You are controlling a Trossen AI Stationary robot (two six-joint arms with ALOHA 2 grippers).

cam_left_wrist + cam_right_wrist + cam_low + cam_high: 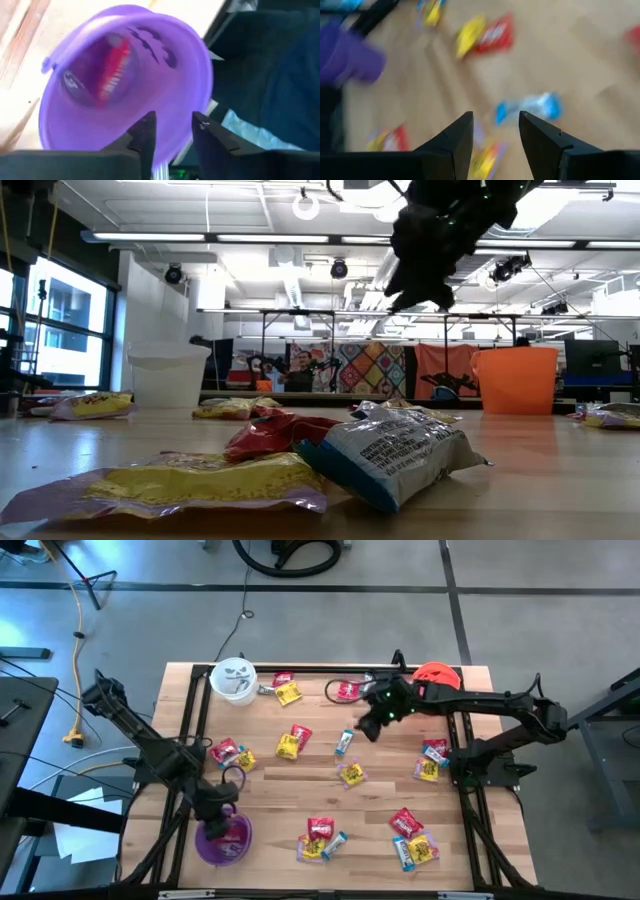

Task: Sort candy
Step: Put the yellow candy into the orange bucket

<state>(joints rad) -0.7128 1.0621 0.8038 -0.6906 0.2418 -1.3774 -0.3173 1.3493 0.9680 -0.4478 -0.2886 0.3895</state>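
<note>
Candy point(351, 774) lies scattered across the wooden desk point(270, 795) in red, yellow and light-blue wrappers, in loose clusters: some near the white bucket point(234, 679) at the far left corner, some along the right side, and some toward the near edge. A red piece point(112, 70) sits inside the purple bucket point(223, 837), which stands at the near left of the desk. The left end effector point(216, 806) hangs right over that bucket's rim; in the left wrist view its fingers point(145, 137) stand apart with a clear gap between them and nothing in it, the bucket's purple wall showing just beyond the tips. The right end effector point(369, 722) is raised above the middle of the desk, reaching in from the right past the orange bucket point(436, 675) at the far right corner. In the right wrist view its fingers point(462, 135) are parted and bare, holding nothing, and a blue candy point(530, 107) lies on the wood below and just beyond the tips, with a yellow and red pair point(485, 34) farther off. In the low view, a blue packet point(395, 450) rests on a red one in the foreground, next to a yellow one point(190, 480).
</note>
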